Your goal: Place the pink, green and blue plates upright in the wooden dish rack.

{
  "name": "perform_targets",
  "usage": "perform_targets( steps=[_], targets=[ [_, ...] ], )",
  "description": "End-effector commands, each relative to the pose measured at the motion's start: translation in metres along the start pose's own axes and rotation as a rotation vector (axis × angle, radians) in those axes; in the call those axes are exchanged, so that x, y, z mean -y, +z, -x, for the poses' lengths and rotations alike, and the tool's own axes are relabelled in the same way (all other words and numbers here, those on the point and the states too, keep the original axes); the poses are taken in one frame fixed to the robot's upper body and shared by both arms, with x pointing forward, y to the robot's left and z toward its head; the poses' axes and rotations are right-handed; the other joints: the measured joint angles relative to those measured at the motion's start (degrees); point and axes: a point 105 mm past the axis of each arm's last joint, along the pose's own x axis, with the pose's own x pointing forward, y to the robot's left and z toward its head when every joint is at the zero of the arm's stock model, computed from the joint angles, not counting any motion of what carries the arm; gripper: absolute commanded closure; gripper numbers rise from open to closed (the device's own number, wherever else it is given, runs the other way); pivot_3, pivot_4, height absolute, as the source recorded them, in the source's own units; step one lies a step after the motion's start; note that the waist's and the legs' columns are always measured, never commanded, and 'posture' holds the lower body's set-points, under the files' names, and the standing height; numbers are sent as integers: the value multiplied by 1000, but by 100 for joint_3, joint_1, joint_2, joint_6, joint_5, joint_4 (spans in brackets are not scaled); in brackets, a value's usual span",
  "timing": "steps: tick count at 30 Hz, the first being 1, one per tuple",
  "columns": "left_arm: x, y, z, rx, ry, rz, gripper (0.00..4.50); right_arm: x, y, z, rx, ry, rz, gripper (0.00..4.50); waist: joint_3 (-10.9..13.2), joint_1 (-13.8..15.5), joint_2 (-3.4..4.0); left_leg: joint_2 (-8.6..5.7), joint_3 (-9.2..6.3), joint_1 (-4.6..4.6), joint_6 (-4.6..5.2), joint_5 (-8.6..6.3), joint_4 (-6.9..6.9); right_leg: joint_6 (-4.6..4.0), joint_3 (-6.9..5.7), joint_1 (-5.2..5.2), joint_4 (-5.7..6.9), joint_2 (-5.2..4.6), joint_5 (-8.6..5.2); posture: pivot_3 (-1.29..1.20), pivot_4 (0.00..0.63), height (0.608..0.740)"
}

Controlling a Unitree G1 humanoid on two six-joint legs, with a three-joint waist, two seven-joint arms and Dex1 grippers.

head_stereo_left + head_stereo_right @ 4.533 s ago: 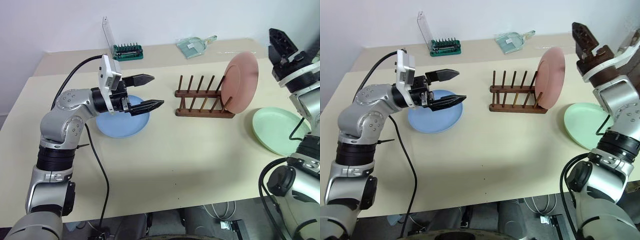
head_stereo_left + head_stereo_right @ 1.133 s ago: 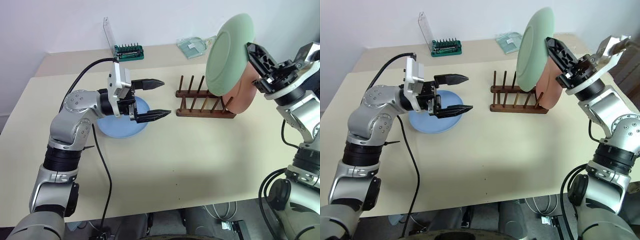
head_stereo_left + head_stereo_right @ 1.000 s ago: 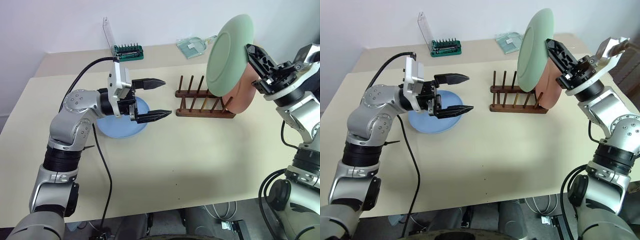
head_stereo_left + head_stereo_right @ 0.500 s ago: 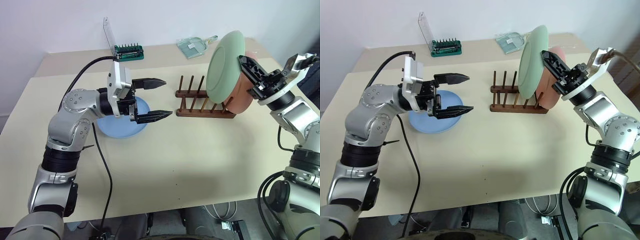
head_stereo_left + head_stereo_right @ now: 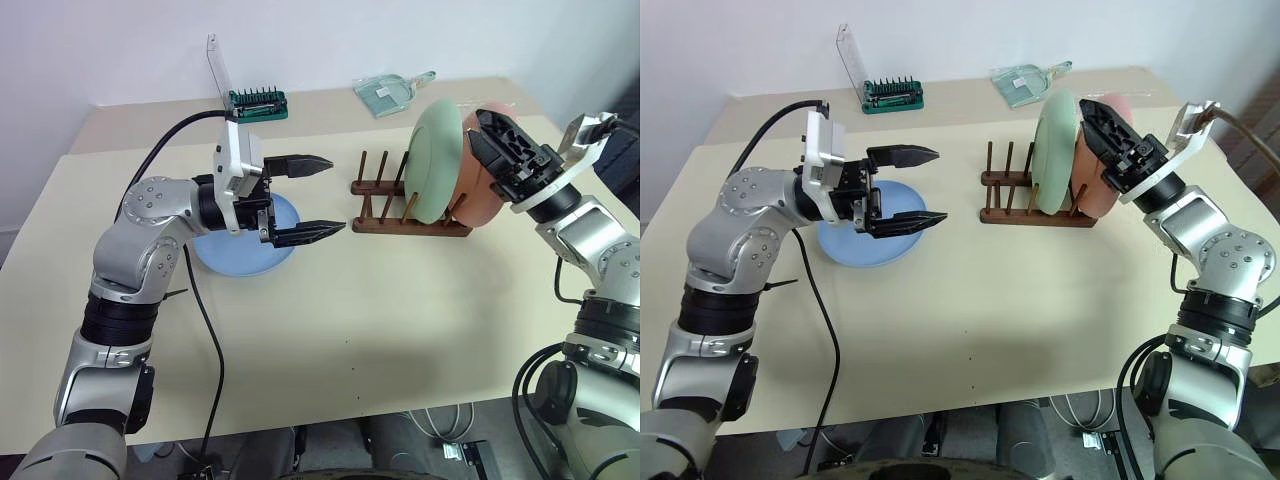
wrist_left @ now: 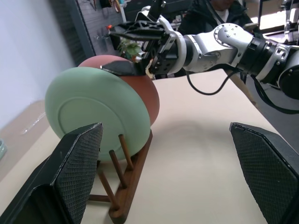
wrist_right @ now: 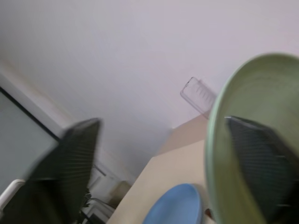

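The blue plate [image 5: 246, 235], lying flat beneath the wide-open left gripper [image 5: 320, 196], is judged light, rigid and slippery, best pinched at its raised rim; the right gripper [image 5: 1108, 135] is spread open at the racked green plate [image 5: 1051, 140].

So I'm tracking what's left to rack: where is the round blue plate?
The round blue plate lies flat on the table, left of the wooden dish rack, under the left gripper.

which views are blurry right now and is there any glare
Right wrist view: soft and smeared, the green plate edge and claw fingers fuzzy. Left wrist view: sharp on the plates and wooden dish rack. Eye views: even light, soft shadows on the table, no evident glare.
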Motion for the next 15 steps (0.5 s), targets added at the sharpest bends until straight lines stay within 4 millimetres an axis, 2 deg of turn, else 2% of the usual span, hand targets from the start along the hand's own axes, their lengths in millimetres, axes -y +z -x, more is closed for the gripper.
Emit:
perform_targets(
  steps=[1, 11, 12, 15],
  targets=[
    [-1, 12, 4, 25, 13, -39, 0, -22, 15, -8, 31, 71, 117, 28, 0, -1, 0, 0, 0, 0, 0, 0, 0, 0, 0, 0, 0, 0, 0, 0, 150, 735],
    [-10, 9, 6, 17, 57, -8, 0, -55, 41, -9, 134, 174, 351, 28, 0, -1, 0, 0, 0, 1, -5, 3, 0, 0, 0, 0, 0, 0, 0, 0, 150, 735],
    [-18, 6, 7, -4, 96, 15, 0, -66, 39, -8, 124, 214, 395, 28, 0, 3, 0, 0, 0, 1, -5, 3, 0, 0, 0, 0, 0, 0, 0, 0, 150, 735],
    [-52, -6, 20, -104, 269, 51, 0, -96, 12, 0, -29, 362, 552, 28, 1, 28, 0, -1, -5, -3, -2, 1, 1, 1, -3, 0, 0, 2, 0, 0, 150, 735]
  ],
)
